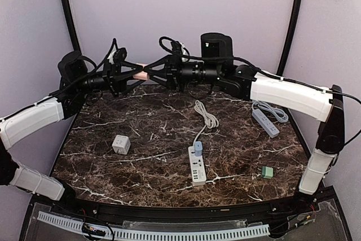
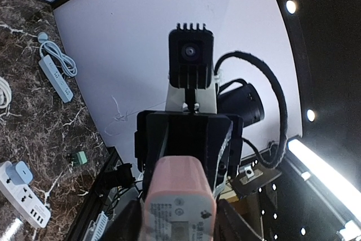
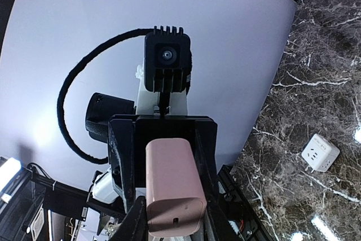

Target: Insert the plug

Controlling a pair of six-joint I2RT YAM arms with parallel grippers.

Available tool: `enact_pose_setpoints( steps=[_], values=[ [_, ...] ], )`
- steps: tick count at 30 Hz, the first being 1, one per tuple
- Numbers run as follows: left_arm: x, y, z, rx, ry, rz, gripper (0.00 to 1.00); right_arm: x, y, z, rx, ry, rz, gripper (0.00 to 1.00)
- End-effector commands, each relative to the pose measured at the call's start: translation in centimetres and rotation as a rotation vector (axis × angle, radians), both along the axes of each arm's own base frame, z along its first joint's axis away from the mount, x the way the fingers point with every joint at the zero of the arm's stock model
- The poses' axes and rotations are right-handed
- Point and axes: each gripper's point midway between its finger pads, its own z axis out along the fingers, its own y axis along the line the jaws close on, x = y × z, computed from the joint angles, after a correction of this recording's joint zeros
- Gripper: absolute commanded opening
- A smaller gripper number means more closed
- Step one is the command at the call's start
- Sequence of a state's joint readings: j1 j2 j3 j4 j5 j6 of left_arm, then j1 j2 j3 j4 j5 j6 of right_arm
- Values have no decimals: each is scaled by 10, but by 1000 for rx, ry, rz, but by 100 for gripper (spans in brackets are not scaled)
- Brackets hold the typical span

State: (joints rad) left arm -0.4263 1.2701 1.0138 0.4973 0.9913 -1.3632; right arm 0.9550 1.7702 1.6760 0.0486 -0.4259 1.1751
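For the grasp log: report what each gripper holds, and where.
Only the right gripper holds the pink adapter, by one end; left gripper is opening around the opposite end.

1. The left arm (image 1: 31,119) rises from the near left corner, bends at the elbow and reaches inward, with its forearm roughly level.
2. The right arm (image 1: 287,94) mirrors it from the near right corner, its white link sloping up toward the middle.
3. The left gripper (image 1: 128,75) and right gripper (image 1: 157,74) face each other nose to nose, raised at the rear centre.
4. The right gripper's fingers (image 2: 234,224) are clamped on one end of the pink plug (image 1: 140,71); the left gripper's are opening around the other.
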Motion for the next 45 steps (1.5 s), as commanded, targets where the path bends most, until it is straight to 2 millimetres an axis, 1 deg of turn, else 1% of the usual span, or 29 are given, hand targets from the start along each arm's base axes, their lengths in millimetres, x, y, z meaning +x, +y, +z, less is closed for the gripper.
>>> enact_pose_setpoints(
  steps=[1, 2, 3, 5, 15, 22, 30, 35, 38, 41, 45],
  values=[
    [-9, -2, 1, 2, 2, -35, 56, -2, 0, 11, 17, -50, 4, 0],
    [-9, -2, 1, 3, 1, -34, 58, -2, -1, 10, 16, -52, 2, 0],
    [-9, -2, 0, 6, 3, -33, 63, -3, -2, 11, 15, -54, 2, 0],
    [-9, -2, 0, 9, 4, -32, 67, -3, -4, 11, 14, -56, -5, 0],
    [-8, 5, -2, 36, -16, -10, 83, -4, -13, 13, 9, -62, -32, 0],
    [-13, 15, 0, 65, -50, 27, 98, -2, -20, 11, -22, -61, -64, 0],
    [-12, 24, -8, 101, -35, 56, 99, 1, -34, 9, -61, -71, -111, 0],
    [-14, 29, -11, 165, -54, 76, 99, 5, -52, 7, -88, -65, -161, 0],
    [-15, 34, -16, 228, -68, 99, 99, 6, -64, 2, -123, -62, -184, 0],
    [-14, 39, -16, 265, -102, 129, 99, 5, -76, -3, -167, -62, -203, 0],
    [-14, 46, -21, 303, -109, 161, 99, 3, -90, -10, -219, -51, -224, 0]
  ],
)
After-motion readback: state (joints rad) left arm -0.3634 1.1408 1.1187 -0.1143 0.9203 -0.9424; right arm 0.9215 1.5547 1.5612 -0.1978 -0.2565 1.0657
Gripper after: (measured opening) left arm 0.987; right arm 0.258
